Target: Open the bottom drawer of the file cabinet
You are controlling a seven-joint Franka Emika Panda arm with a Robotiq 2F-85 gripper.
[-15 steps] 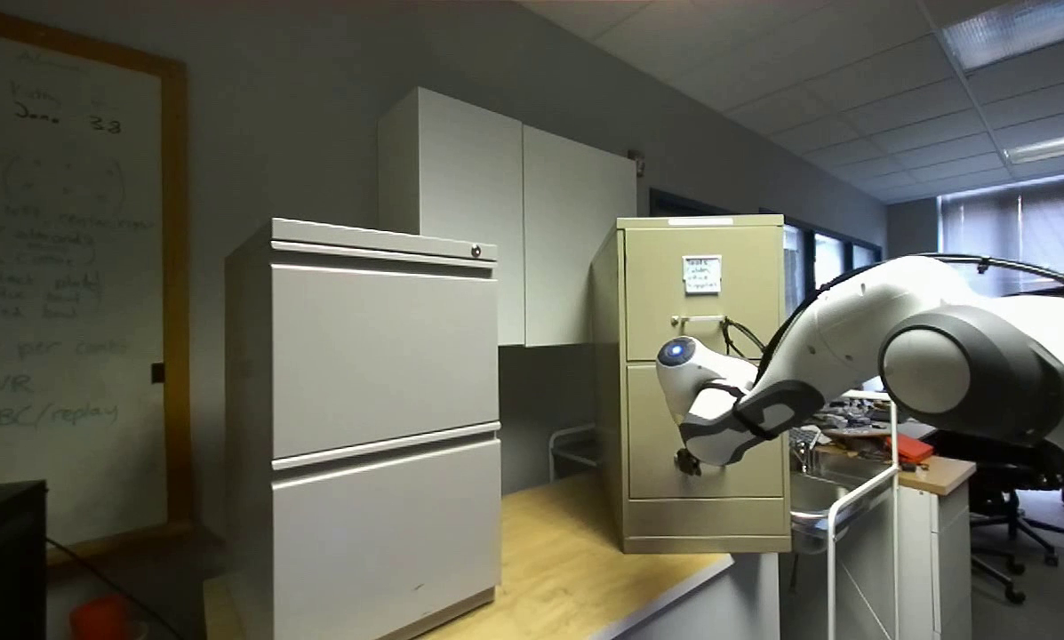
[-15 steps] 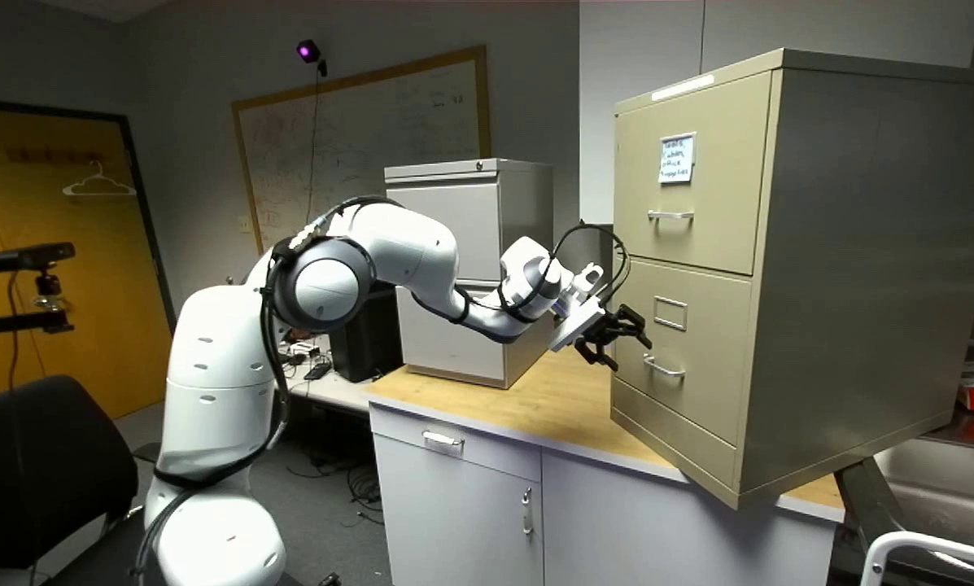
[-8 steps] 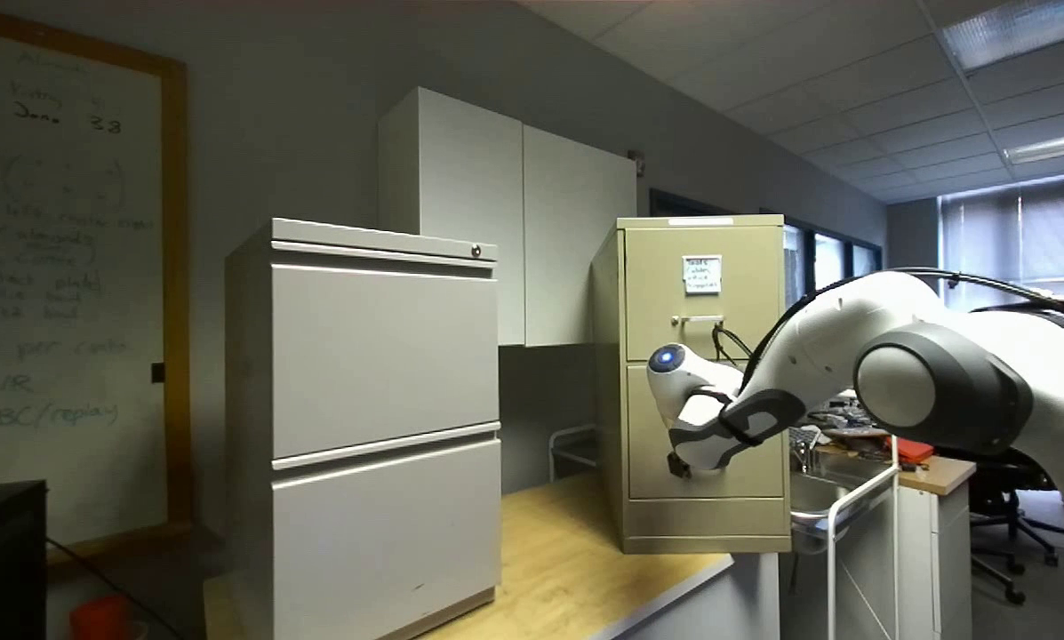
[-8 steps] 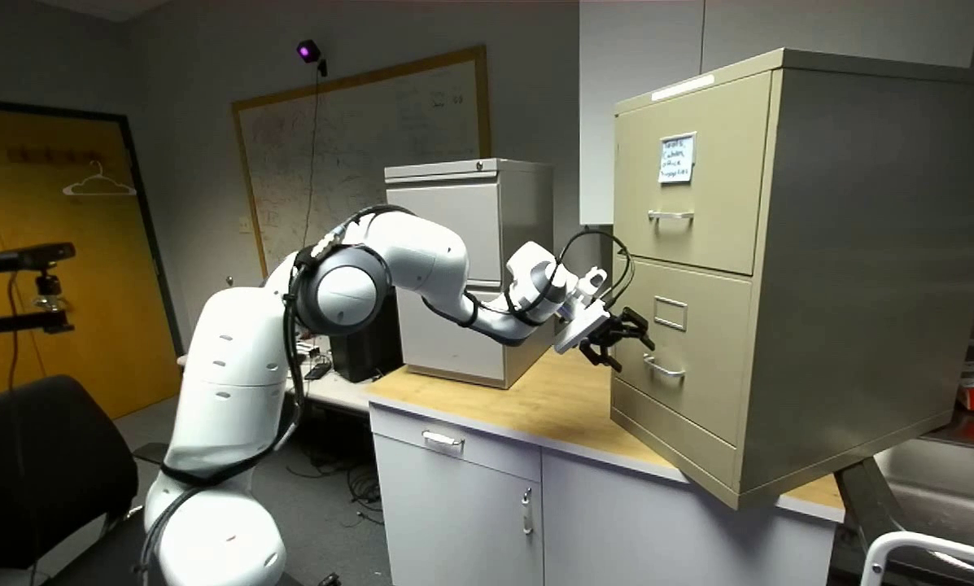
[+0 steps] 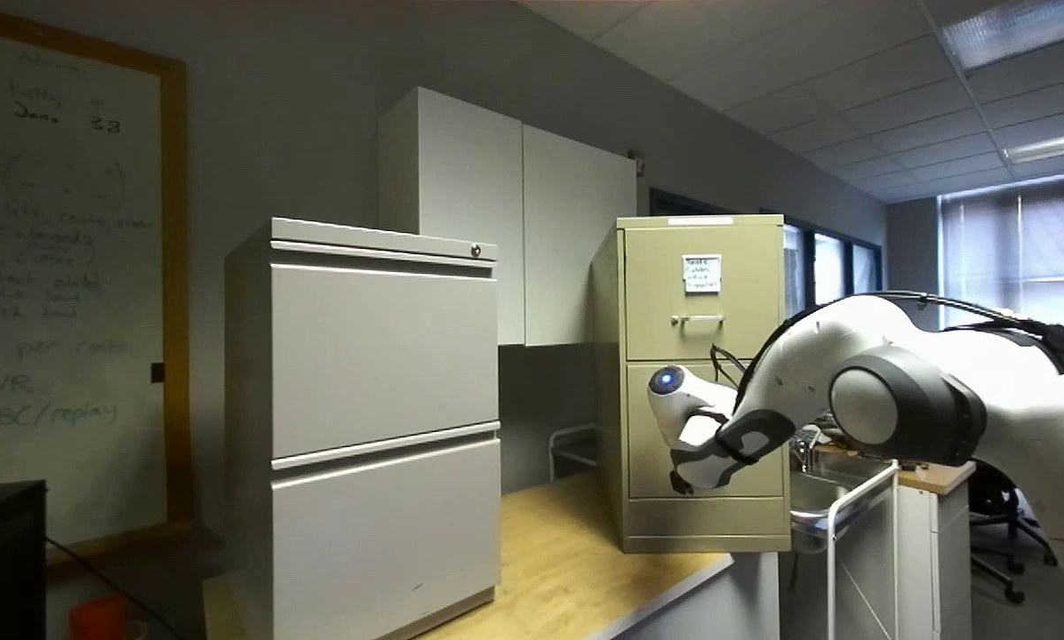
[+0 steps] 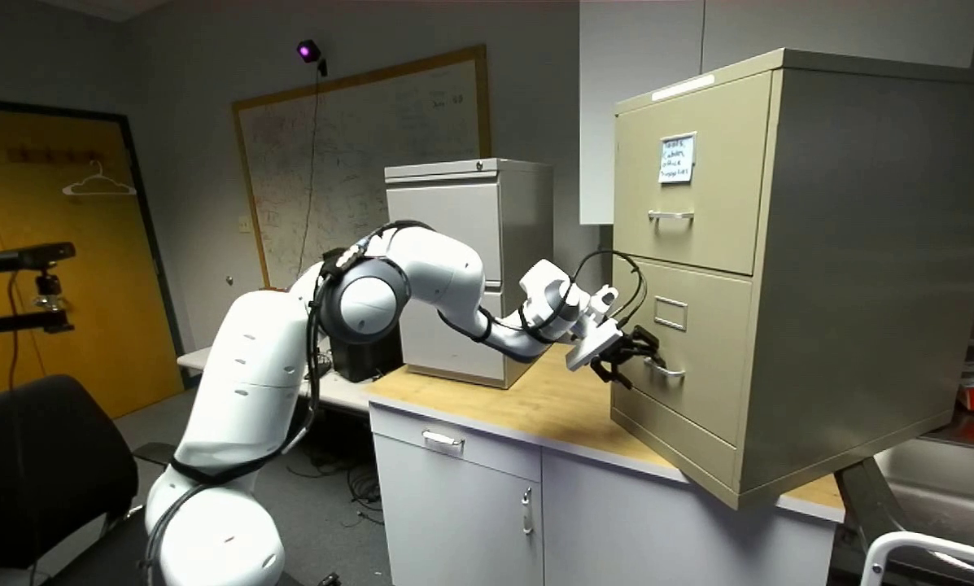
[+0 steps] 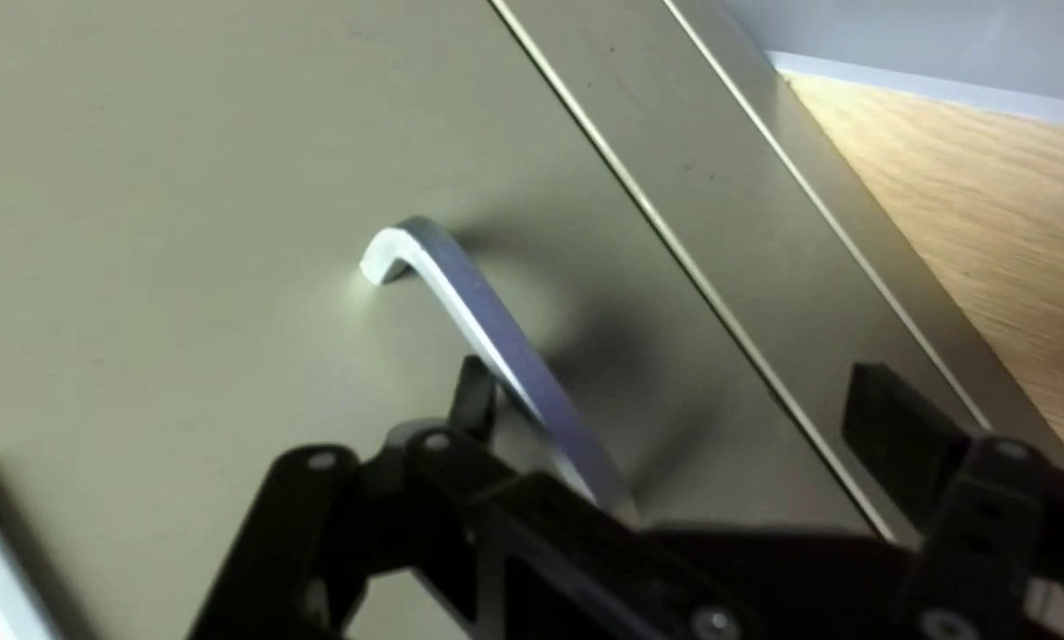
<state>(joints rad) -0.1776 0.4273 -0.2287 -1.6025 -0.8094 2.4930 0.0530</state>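
File cabinet [image 6: 861, 268], bottom drawer [image 6: 702, 350] closed; jaws apart at handle [image 7: 512, 354]

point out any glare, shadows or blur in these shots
Wrist view: blurry shadows on the bottom drawer beside its handle, gripper dark and soft-edged; in an exterior view, the window partly washed out; in an exterior view, the file cabinet dim along its side.

Your arm [image 6: 438, 264] arches, gripper [image 7: 671, 380] spread

In an exterior view it bends at the elbow [image 6: 366, 305] and slopes down to the wrist [image 6: 546, 297], gripper tilted downward. Your black fingers [image 7: 892, 436] stand well apart, as far as the dim wrist view tells.
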